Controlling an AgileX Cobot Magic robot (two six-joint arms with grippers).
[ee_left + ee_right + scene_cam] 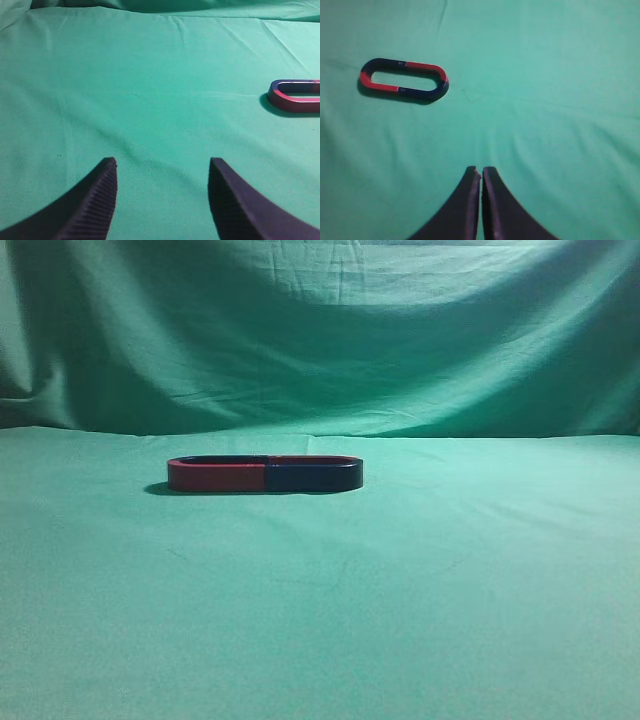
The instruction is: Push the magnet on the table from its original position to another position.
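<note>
**Op:** While neither arm shows in the exterior view, I log the cloth (420, 620) first: flat, green, draped up behind, a smooth bed for sliding.

**Obs:** Magnet?

**Op:** Magnet (264, 474) lies flat mid-table, red and blue halves, nothing touching it. Both grippers are well apart from it.

**Obs:** Grippers?

**Op:** Left gripper (162, 172) has jaws spread, empty. Right gripper (481, 174) is pressed together, which I judge makes one blunt pusher. Magnet (404, 81) sits ahead-left of it.

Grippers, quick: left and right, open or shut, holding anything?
Left gripper: open, holding nothing, above bare cloth; the magnet lies off to its right.
Right gripper: shut, empty, short of the magnet.
</note>
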